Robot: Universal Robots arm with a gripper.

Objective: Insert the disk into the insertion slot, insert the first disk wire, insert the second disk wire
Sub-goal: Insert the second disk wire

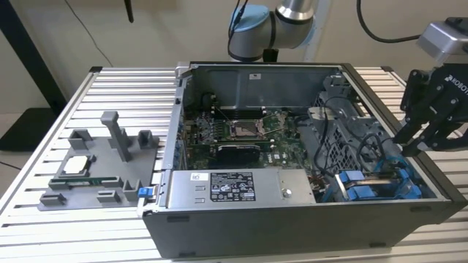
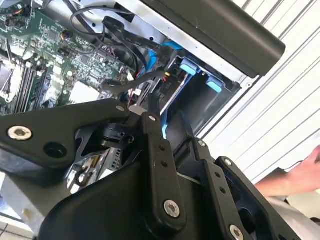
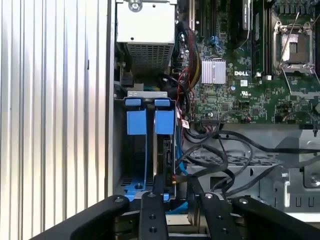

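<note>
Fingers (image 3: 151,210): sitting wide apart, beside what is looking like the blue-framed near end of the disk (image 3: 168,152). The gripper (image 1: 409,148) is hanging over the open computer case (image 1: 292,230), at the exterior view's right.

Disk: standing on edge, down inside the insertion slot (image 1: 369,189). Its long axis is running in line with the fingers, down into the bay. The far end is pointing at the bay floor, and the broad faces are lying parallel to the blue rails (image 3: 136,122).

Handling note, as a judgement: the step in hand is appearing to be the plugging in of the disk wires. Doing it well is meaning holding each plug square to its socket, and pressing straight with no twist. A tilted plug is likely to be jamming.

Black wires (image 3: 215,160): looping just beside the disk, on the motherboard side.

Motherboard (image 3: 235,95): lying beyond the wires, on the case floor.

Power supply (image 1: 234,189): sitting along the case wall, near the slot.

Worktop (image 1: 117,82): slatted, carrying the case and a grey fixture tray (image 1: 95,164). The tray is lying well apart from the gripper, at the exterior view's left.
</note>
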